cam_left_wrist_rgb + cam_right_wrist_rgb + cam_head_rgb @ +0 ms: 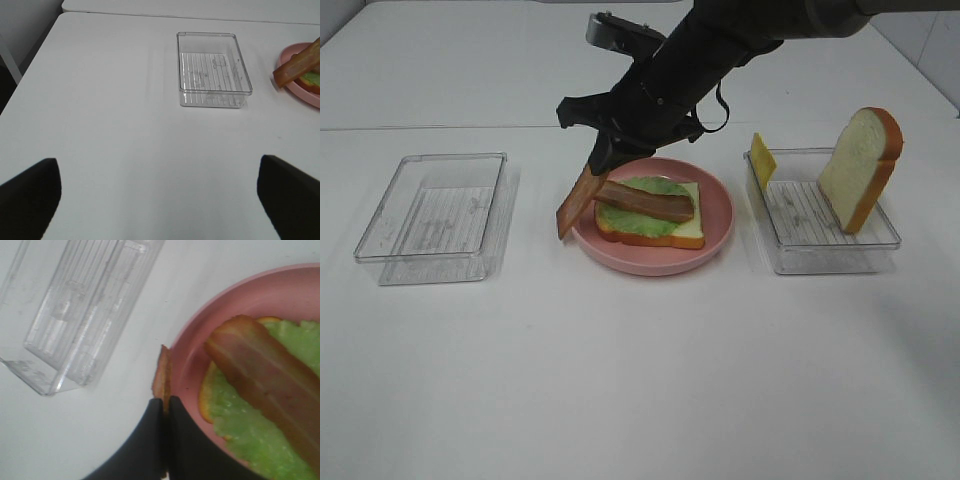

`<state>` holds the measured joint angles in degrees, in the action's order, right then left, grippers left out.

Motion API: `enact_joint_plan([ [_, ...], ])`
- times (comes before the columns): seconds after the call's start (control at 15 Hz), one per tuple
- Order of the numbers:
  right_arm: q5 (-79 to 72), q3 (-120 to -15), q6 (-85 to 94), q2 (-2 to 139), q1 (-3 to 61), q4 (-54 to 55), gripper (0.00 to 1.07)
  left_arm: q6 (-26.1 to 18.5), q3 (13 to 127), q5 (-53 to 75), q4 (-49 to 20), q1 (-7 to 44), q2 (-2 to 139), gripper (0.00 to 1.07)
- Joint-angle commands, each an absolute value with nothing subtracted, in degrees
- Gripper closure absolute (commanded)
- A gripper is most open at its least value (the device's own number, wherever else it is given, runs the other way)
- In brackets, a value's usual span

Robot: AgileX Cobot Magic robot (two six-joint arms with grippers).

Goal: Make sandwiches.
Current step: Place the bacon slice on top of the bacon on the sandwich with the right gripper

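Note:
On the pink plate point(715, 205) lies a bread slice point(688, 233) topped with green lettuce point(650, 222) and one bacon strip point(645, 200). My right gripper point(603, 158) reaches across from the right and is shut on a second bacon strip point(576, 204), which hangs tilted over the plate's left rim. The right wrist view shows that strip point(161, 377) edge-on between the fingers point(177, 432), beside the plate point(210, 315) and the lettuce point(250, 437). A second bread slice point(860, 165) and a yellow cheese slice point(761, 160) lean in the right tray point(820, 250). My left gripper point(160, 200) is open over bare table.
An empty clear tray point(435, 215) stands at the left, also seen in the left wrist view as a clear tray point(212, 70). The white table's back edge runs behind the trays.

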<state>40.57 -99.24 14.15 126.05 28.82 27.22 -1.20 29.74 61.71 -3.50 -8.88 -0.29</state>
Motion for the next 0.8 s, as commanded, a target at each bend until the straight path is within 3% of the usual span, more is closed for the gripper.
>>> enact_joint_plan([
  [0.07,40.11,-99.69,11.17,125.94,28.53,19.94,1.07,-0.97,29.62,61.36,-3.72,-9.0,-1.49,0.07],
  [0.4,40.11,-99.69,2.75,125.94,28.53,3.38,1.07,-0.97,29.62,61.36,-3.72,-9.0,-1.49,0.07],
  [0.8,40.39,-99.69,0.52,125.99,28.53,-0.74,1.07,-0.97,29.62,61.36,-3.72,-9.0,-1.49,0.07],
])
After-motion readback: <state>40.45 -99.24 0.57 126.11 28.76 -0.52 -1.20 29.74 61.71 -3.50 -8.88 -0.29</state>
